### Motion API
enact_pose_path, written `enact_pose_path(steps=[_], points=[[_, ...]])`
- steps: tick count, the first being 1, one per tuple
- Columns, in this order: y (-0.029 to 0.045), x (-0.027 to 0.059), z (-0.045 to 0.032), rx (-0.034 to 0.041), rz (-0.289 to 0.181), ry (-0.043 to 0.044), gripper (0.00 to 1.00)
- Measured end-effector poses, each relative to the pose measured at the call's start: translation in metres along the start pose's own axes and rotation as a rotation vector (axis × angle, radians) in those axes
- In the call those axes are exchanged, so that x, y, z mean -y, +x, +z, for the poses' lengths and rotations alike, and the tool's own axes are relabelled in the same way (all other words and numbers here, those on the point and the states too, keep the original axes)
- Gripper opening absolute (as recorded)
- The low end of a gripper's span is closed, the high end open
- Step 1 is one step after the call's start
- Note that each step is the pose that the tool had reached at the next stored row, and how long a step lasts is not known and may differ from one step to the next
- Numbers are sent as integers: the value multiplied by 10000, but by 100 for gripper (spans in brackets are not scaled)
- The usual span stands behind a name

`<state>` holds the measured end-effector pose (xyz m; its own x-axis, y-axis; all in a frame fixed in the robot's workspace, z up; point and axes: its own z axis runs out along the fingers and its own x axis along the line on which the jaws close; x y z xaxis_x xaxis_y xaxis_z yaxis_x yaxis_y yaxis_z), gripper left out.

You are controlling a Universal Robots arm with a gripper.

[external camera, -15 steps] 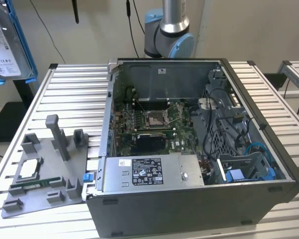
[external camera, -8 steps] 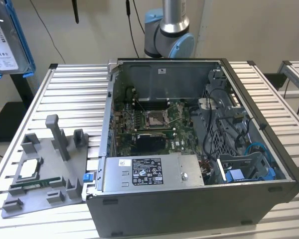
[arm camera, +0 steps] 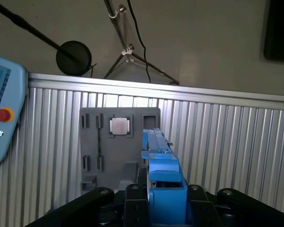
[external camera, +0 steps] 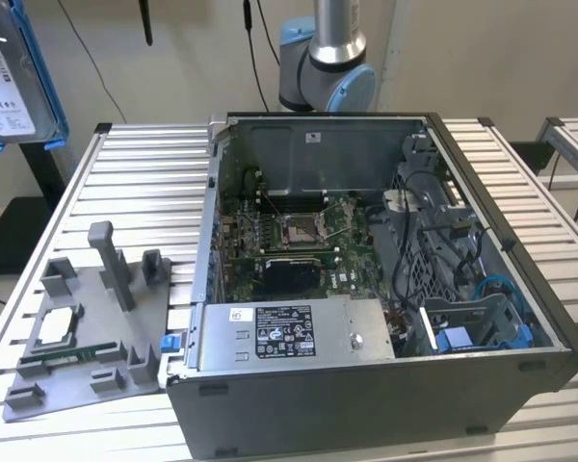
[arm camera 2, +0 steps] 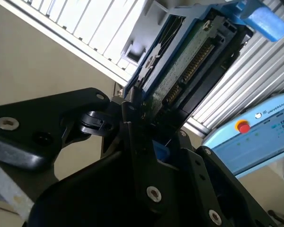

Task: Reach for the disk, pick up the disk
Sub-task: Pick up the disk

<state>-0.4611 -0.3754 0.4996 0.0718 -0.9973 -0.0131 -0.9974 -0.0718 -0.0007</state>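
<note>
**A:** Where is the flat silver-grey disk with the white label and bright blue plastic frame (external camera: 8,82)?

**B:** It's up in the air, well off to the exterior view's left of the open grey metal computer case (external camera: 366,289). It's clear of the ribbed aluminium table (external camera: 135,183).

**A:** And the black gripper (arm camera: 166,198)?

**B:** In both wrist views its fingers (arm camera: 134,195) are drawn in narrow against the blue frame, clamping the disk edge-on.

**A:** Anything beside the case?

**B:** A grey plastic fixture tray (external camera: 67,385) lies on the table just beside the case, on the exterior view's left. A small square silver chip (external camera: 58,329) is seated in it.
</note>
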Motion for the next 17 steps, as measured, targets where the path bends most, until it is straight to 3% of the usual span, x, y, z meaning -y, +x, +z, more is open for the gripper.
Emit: enact_pose_path(steps=[17], points=[[19,257,0,1,0,-20,0]])
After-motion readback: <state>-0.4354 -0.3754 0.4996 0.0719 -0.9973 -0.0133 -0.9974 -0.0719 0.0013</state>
